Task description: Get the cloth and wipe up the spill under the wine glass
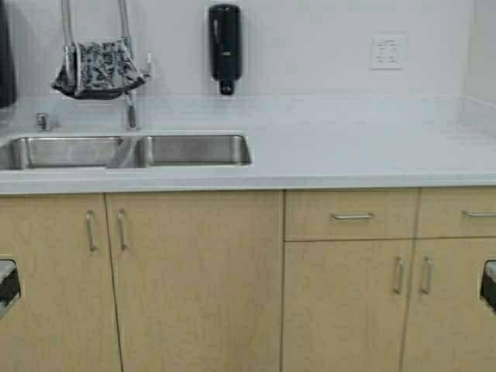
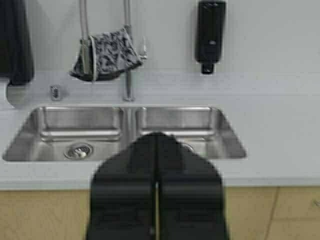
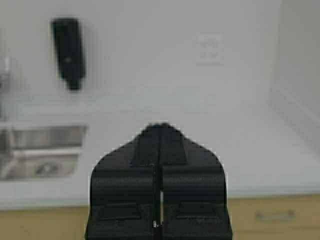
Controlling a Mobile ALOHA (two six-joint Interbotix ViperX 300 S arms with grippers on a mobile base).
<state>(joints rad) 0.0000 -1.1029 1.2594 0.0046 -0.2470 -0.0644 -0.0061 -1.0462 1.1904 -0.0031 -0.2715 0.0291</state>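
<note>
The cloth (image 1: 98, 70), dark grey and white with a leafy pattern, hangs draped over the arched faucet (image 1: 130, 108) behind the sink; the left wrist view shows the cloth (image 2: 106, 54) too. The wine glass is out of view, and no spill shows. My left gripper (image 2: 156, 137) is shut and empty, held high above counter level and pointing at the sink. My right gripper (image 3: 161, 127) is also shut and empty, facing bare counter to the right of the sink. In the high view only dark bits of the arms show at the lower left and right edges.
A double steel sink (image 1: 194, 149) is set in the pale counter (image 1: 349, 147). A black soap dispenser (image 1: 225, 46) and an outlet (image 1: 387, 52) are on the wall. Wooden cabinet doors and drawers (image 1: 194, 279) fill the front. A dark object (image 1: 5, 54) hangs far left.
</note>
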